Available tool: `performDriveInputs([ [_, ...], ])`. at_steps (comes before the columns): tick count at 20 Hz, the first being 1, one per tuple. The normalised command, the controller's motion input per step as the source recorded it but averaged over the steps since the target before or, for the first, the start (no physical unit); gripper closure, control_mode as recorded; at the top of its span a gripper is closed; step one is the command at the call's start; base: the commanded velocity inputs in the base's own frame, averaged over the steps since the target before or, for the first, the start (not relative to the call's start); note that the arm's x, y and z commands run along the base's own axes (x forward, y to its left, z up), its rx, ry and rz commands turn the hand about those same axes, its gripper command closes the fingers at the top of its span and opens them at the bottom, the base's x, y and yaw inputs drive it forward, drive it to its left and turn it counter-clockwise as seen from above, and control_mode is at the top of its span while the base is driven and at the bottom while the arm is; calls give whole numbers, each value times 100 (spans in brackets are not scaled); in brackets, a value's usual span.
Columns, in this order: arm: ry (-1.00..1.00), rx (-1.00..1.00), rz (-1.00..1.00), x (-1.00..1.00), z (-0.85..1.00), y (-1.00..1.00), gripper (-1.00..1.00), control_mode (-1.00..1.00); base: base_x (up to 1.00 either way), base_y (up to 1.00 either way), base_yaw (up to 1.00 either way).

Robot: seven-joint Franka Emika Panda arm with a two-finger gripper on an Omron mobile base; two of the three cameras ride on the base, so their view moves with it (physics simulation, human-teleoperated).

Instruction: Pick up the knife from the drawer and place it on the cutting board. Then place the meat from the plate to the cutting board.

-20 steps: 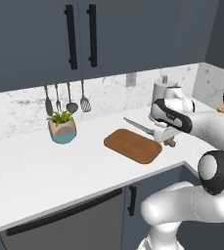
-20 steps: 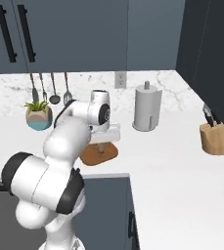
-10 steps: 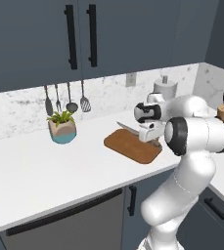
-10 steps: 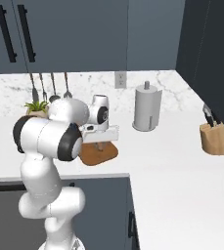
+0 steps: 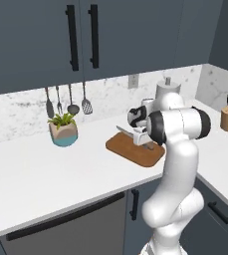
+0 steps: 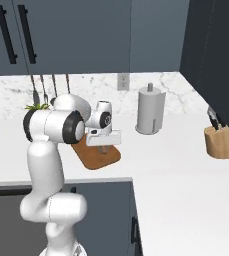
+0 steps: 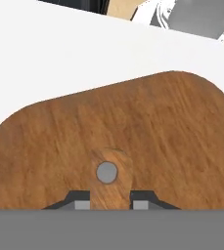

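The brown wooden cutting board (image 5: 133, 150) lies on the white counter, and it also shows in the right base view (image 6: 97, 156) and from close above in the hand view (image 7: 133, 117). My gripper (image 5: 141, 136) (image 6: 104, 146) hangs just over the board, shut on the knife (image 5: 125, 131). The silver blade sticks out to the left, low over the board's back edge. Between my fingertips (image 7: 82, 201) the hand view shows the end of the knife handle (image 7: 110, 177) with a grey rivet. The drawer, the plate and the meat are out of view.
A potted plant (image 5: 63, 132) stands left of the board, under hanging utensils (image 5: 68, 101). A paper towel roll (image 6: 150, 110) is behind the board to the right. The tan knife block (image 6: 221, 141) sits in the far right corner. The counter's front edge (image 5: 85, 199) runs near the board.
The arm has swung round and the hand has carried the knife left and slightly down, from the board's right end to over its middle. The jaws stayed shut.
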Motion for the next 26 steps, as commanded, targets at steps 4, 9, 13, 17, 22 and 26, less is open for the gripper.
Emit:
performDriveInputs([
  [4, -1, 0, 0, -18, -28, 0, 100, -100, 0, 0, 0],
  [9, -4, 0, 0, -29, -12, 0, 100, -100, 0, 0, 0],
  [13, -1, 0, 1, -23, -12, 0, 100, -100, 0, 0, 0],
  [17, 0, 0, 2, -12, -5, 0, -100, -100, 0, 0, 0],
  [22, -11, 3, 0, -19, 11, -13, -100, -100, 0, 0, 0],
  [26, -20, 1, 3, -41, 52, 0, -100, -100, 0, 0, 0],
])
